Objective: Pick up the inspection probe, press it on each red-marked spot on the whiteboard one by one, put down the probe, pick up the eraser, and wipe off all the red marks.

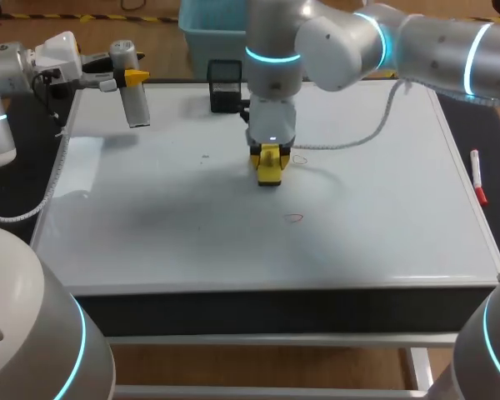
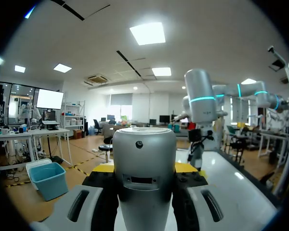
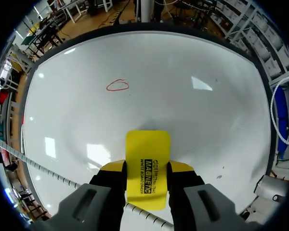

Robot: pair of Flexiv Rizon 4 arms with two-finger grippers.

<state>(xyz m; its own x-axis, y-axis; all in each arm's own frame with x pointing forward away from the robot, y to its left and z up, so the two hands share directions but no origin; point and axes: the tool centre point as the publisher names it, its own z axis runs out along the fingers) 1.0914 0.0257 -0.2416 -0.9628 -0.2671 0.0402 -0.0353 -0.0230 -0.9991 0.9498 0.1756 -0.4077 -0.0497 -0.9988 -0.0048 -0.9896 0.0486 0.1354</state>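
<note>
left end effector (image 1: 132, 77): clamped on probe (image 2: 144, 159), not set down
right end effector (image 1: 269, 157): gripping eraser (image 3: 147, 154) on whiteboard (image 1: 383, 208)
remaining: red mark (image 3: 117, 85) unwiped

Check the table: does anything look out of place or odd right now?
One thing: the probe is clamped in the jaws of the left gripper, not put down, while the right gripper holds the eraser at the whiteboard. Nothing looks spilled or damaged.
</note>
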